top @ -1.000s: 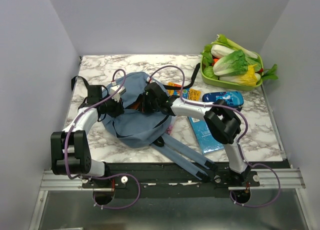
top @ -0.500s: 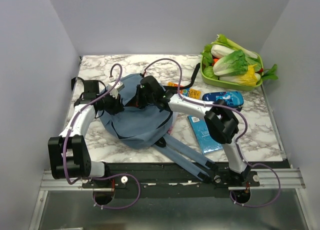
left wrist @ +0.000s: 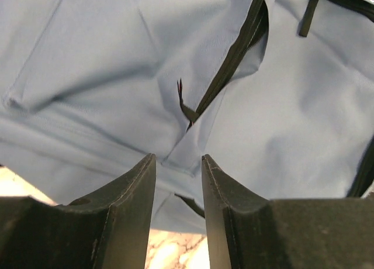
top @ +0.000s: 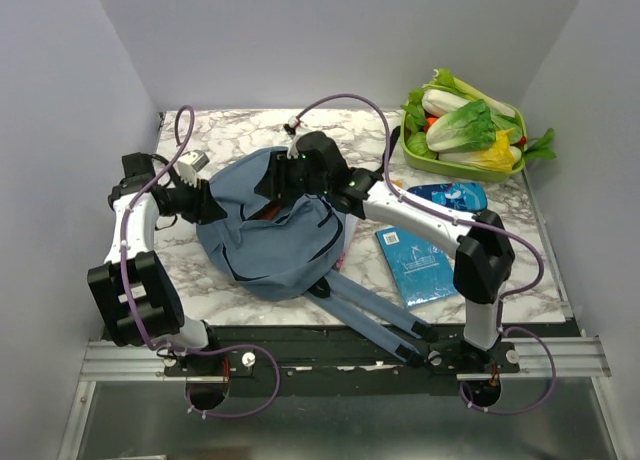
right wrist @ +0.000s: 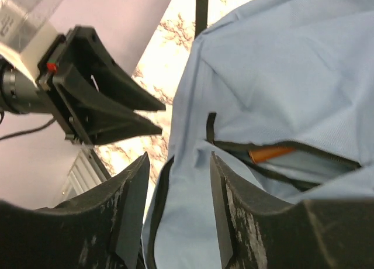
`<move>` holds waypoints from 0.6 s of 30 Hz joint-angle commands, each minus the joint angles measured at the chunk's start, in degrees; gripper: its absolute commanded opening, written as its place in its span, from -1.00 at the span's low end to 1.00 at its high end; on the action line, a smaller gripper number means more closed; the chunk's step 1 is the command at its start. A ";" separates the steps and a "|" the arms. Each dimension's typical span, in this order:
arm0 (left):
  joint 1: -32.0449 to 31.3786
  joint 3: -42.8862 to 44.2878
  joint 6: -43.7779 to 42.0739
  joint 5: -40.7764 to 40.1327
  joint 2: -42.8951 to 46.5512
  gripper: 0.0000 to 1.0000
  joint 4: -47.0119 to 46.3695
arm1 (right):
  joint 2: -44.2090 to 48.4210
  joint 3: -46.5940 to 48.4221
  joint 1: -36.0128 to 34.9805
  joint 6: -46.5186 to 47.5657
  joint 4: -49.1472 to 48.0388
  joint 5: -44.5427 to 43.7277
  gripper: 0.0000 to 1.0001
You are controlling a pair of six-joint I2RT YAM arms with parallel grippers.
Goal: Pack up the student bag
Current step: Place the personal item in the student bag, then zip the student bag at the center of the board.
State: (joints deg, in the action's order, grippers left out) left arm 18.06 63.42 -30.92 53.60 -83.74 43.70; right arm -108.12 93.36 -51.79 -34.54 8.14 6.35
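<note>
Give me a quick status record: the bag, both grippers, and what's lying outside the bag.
bag: student bag lies flat mid-table, straps running toward the arm bases
zip: partly open; something orange shows inside
left gripper: open, at the bag's left edge, holding nothing
right gripper: open, over the bag's far side, holding nothing
outside the bag: blue booklet, blue pouch, green tray of vegetables

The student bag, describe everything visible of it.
The student bag is a soft, rounded, dusty-blue fabric backpack lying flat on the marble table. Black zippers trim it; one gapes, showing something orange inside. Two blue straps trail toward the arm bases. The left gripper and right gripper are open close by, holding nothing.
</note>
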 commanded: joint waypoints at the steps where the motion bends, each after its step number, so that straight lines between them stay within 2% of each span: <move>1: 4.60 0.66 -7.75 5.11 -0.54 -0.10 9.11 | -10.67 12.05 -0.42 0.00 8.98 1.91 0.15; 4: 6.89 0.30 -9.86 5.46 -0.81 -0.10 11.04 | -15.97 20.51 -0.68 0.35 13.91 2.44 0.20; 9: 8.48 -0.40 -11.36 6.16 -0.46 -0.10 12.20 | -22.66 25.63 -2.44 3.42 17.68 0.42 0.29; 18: 8.65 -1.46 -10.57 6.60 0.60 -0.10 10.52 | -25.39 25.90 -3.84 5.10 16.21 -3.62 0.27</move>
State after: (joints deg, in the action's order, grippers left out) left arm 26.20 62.48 -39.48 56.93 -84.23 54.15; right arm -132.16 116.62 -54.78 -31.44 23.70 5.43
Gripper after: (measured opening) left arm 0.449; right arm 0.643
